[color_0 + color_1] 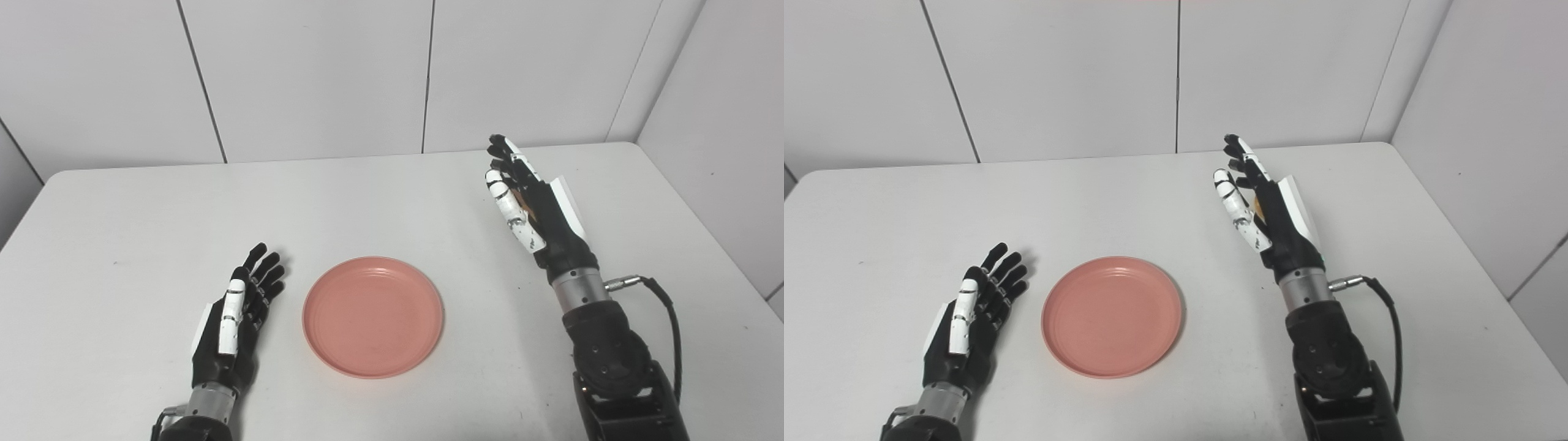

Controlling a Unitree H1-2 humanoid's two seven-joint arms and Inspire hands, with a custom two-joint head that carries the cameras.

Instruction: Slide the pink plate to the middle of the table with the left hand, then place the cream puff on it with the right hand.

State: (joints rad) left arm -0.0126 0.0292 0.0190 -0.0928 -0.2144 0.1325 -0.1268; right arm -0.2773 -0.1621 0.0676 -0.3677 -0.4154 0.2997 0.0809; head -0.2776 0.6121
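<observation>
Already the pink plate (373,316) lay mid-table, my left hand (236,318) beside it, fingers spread and empty. My right hand (528,199) loosely cupped something tan, probably the cream puff; such a slack hold risked dropping it short.

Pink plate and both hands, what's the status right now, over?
Left hand open, beside the plate. Right hand raised, a sliver of brown behind its fingers, nothing gripped. Pink plate mid-table, empty. Nothing in the way.
</observation>
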